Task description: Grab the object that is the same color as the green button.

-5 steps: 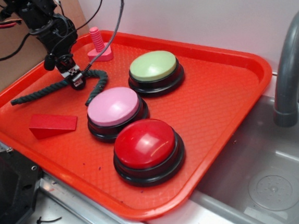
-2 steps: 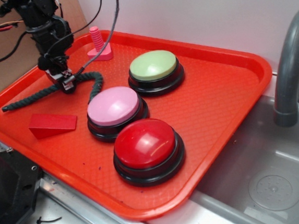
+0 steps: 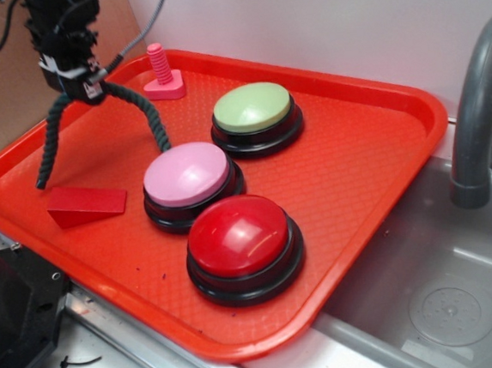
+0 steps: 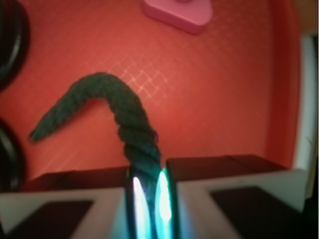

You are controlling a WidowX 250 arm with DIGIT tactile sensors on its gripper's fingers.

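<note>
- Gripper (image 3: 85, 88): black, at the far left corner of the tray, raised above its floor; jaws closed on the middle of the rope.
- Dark green rope (image 3: 51, 141): twisted, thin, held clear of the tray at its middle, both ends hanging down in an arch. One end points toward the red wedge, the other toward the pink button; whether either tip touches the tray cannot be told. In the wrist view the rope (image 4: 122, 114) rises out from between the jaws and curls left over the tray floor.
- Green button (image 3: 253, 112): pale green dome on a black base, at the back middle of the tray, well apart from the rope.
- Pink button (image 3: 188, 177): pink dome, black base, just in front of and left of the green one.
- Red button (image 3: 241, 240): red dome, black base, nearest the front, just beside the pink one.
- Red wedge (image 3: 84, 204): lying flat at the left front of the tray.
- Pink screw toy (image 3: 162, 73): upright at the back left, near the gripper.
- Red tray (image 3: 374, 173): carries all items.
- Grey faucet (image 3: 478, 112) and sink (image 3: 437, 296): right of the tray.
</note>
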